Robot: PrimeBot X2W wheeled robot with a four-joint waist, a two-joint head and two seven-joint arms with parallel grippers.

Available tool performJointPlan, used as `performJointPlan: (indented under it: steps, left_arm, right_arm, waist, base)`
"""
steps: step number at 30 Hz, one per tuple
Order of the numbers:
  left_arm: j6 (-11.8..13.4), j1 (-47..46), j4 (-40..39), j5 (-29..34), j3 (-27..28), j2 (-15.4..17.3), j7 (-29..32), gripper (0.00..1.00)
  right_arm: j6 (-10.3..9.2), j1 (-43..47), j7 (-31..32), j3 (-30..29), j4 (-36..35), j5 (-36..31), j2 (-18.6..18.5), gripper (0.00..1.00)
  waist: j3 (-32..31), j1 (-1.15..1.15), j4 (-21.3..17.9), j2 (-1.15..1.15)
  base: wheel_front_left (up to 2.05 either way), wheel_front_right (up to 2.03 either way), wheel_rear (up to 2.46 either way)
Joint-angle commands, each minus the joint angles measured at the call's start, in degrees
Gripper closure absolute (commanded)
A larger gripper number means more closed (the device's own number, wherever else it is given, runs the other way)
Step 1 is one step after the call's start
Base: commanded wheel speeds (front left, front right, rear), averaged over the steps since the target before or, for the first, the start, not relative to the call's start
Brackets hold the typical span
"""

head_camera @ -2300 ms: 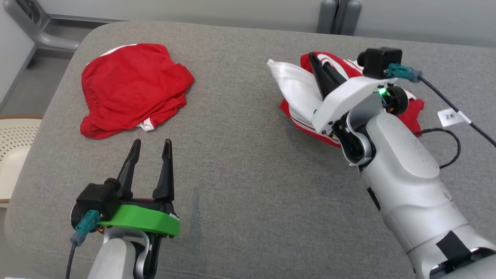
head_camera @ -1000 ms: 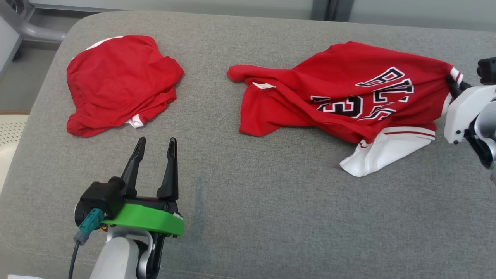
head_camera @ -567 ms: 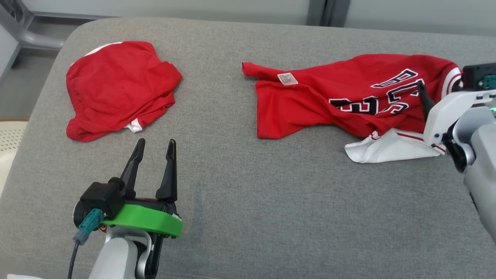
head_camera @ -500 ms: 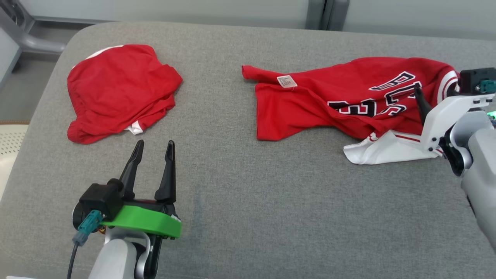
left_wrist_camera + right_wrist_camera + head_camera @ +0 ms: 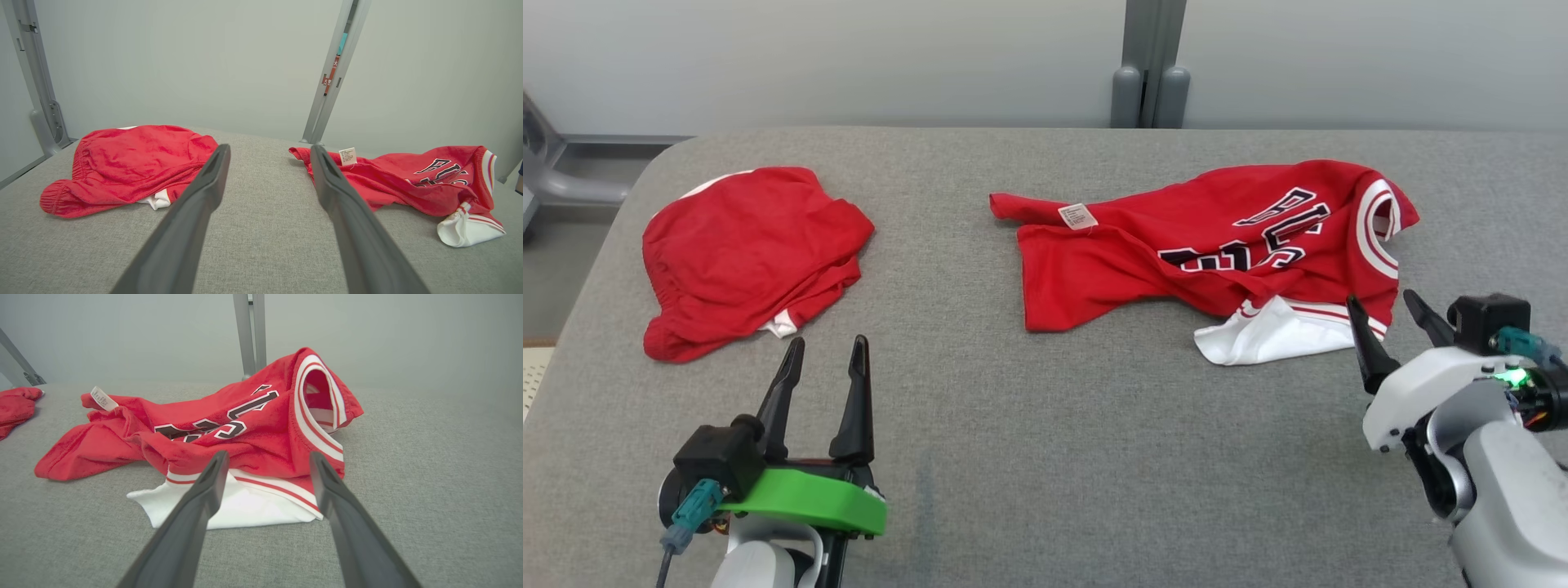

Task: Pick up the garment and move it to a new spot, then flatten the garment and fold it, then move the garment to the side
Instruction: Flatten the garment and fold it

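A grey fabric-covered surface [image 5: 1045, 457] is seen. A red jersey [image 5: 1176, 253] with black lettering is laid crumpled on it at two o'clock, with a white part at its near edge. A bunched red garment [image 5: 743, 253] is laid at ten o'clock, well apart.

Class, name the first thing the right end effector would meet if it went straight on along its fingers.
Most likely the red jersey, at its white flap lying just ahead, though depth is unclear.
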Motion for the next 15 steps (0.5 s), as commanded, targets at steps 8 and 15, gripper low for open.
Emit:
performJointPlan:
  steps: [8, 15]
  left_arm:
    - [-0.3, 1.1, -0.7, 0.7, 0.7, -0.2, 0.0, 0.0]
    - [-0.3, -1.0, -1.3, 0.7, 0.0, -0.6, 0.0, 0.0]
  right_arm:
    - [-0.06, 12.7, 0.6, -6.9, -12.9, -7.5, 8.3, 0.0]
    - [-0.06, 9.1, 9.2, -6.5, -13.2, -9.1, 9.7, 0.0]
  waist:
    - [-0.5, 0.0, -1.9, 0.0]
    - [2.0, 0.0, -1.2, 0.0]
  base:
    - [0.0, 0.0, 0.0]
    - [0.0, 0.0, 0.0]
